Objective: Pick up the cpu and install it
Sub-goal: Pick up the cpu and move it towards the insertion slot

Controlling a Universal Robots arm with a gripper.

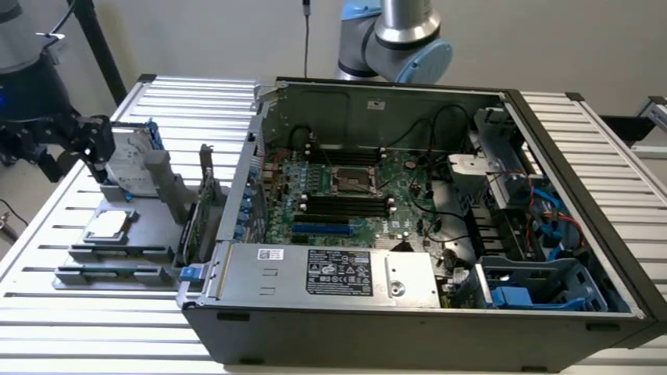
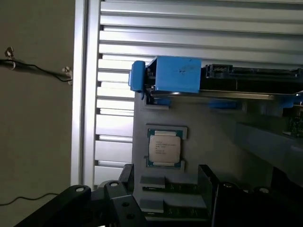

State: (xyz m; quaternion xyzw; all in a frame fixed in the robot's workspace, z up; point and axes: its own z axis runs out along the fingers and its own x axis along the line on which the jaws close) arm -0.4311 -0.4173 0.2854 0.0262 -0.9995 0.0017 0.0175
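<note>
Hovering at desk [image 1: 94,328] edge on exterior view's left, jaws spread wide, nothing held. cpu [image 1: 108,225] lies flat in pocket of grey fixture tray [image 1: 156,228], metal top up, untouched. Wrist view: cpu [image 2: 164,147] sits just ahead of gap between jaws, not touching. Hard drive with blue brackets [image 1: 130,160] stands on same tray, just beside cpu, on far side of it from jaws. Open PC case [image 1: 417,332] further to exterior view's right; motherboard socket [image 1: 349,181] inside, well apart from cpu. Labelled power supply [image 1: 333,273] along case's near wall.
</note>
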